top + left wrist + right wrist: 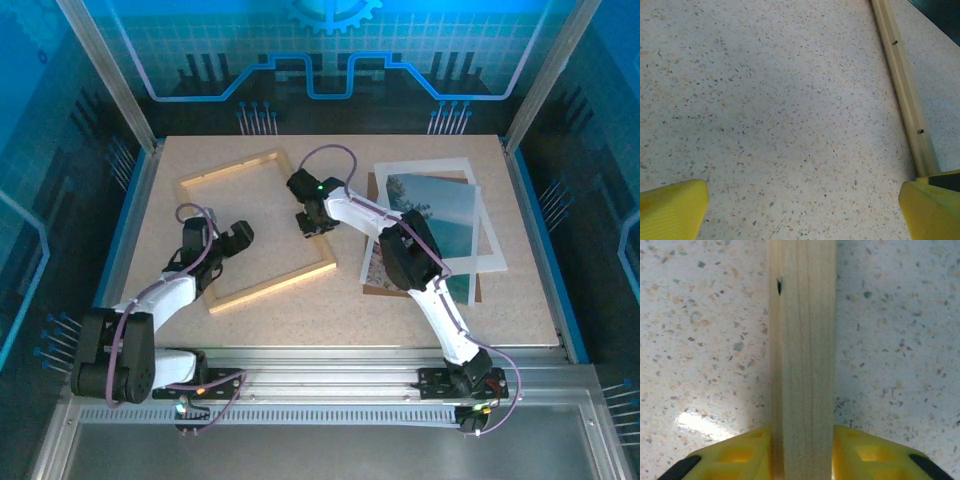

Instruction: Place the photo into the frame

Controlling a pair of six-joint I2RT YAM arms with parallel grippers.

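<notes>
At the near edge of the speckled table [300, 320], two robot arms stand bolted side by side. The left gripper [236, 236] is above bare tabletop inside the opening of the frame [275, 285], its jaws spread wide and holding nothing. In the left wrist view, the left gripper [800, 215] shows its yellow fingertips [670, 207] at the lower corners of the picture, well apart. A rail of the frame [905, 100] runs up the right side, just beside the right-hand tip.

The light wood frame lies flat on the left half of the table, turned at an angle to the table's edges.

Further in, the right arm reaches across to the frame's right-hand rail. The right gripper [312, 222] is clamped on it. The right wrist view shows the right gripper [802, 455] closed on the wooden rail [802, 340], one of its yellow fingers [740, 455] pressed to each side, with speckled table [700, 315] on both sides of the rail.

The photo [440, 215] is on the right half of the table, apart from the frame and outside it. It lies in a loose stack with a white mat [490, 250] and a brown backing board [372, 190], and the right arm crosses over its near left corner.
</notes>
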